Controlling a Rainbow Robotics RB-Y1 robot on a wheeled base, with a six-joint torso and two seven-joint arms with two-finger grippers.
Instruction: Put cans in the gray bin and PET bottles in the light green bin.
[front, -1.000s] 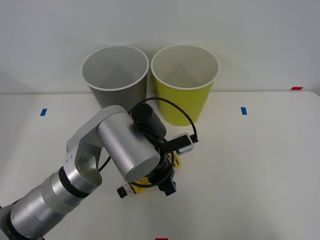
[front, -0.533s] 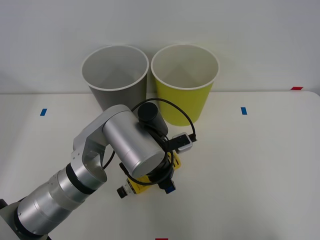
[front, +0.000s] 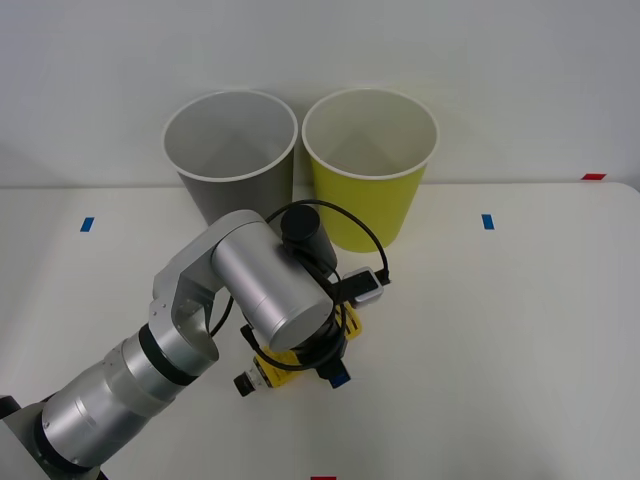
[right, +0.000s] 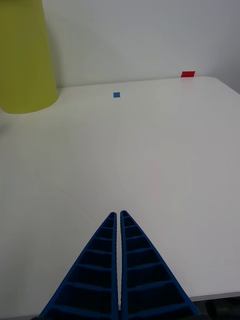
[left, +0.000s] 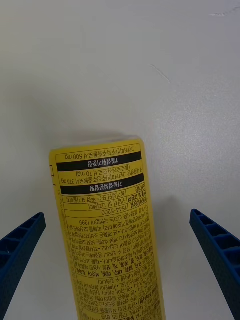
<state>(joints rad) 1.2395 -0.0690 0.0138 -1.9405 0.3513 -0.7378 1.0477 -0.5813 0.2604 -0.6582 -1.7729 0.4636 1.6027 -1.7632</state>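
Rightward and slightly up in the frame, the left arm's silver forearm shifts over the past second while the bottle lies where it was.

Lower centre of the front view, the PET bottle (front: 268, 372) lies on its side on the white surface (front: 520, 340), black cap toward the left, in front of the gray bin (front: 232, 150) and the light green bin (front: 370, 165) at upper centre. The left tool (left: 120, 260) hangs over it with fingers spread wide, one on each side of the yellow label and apart from it, so the step in hand looks like the approach to a grasp; next it calls for lowering and closing on the body, then a lift to the light green bin. The right tool (right: 119, 270) waits low over bare surface at the right, fingers pressed together.
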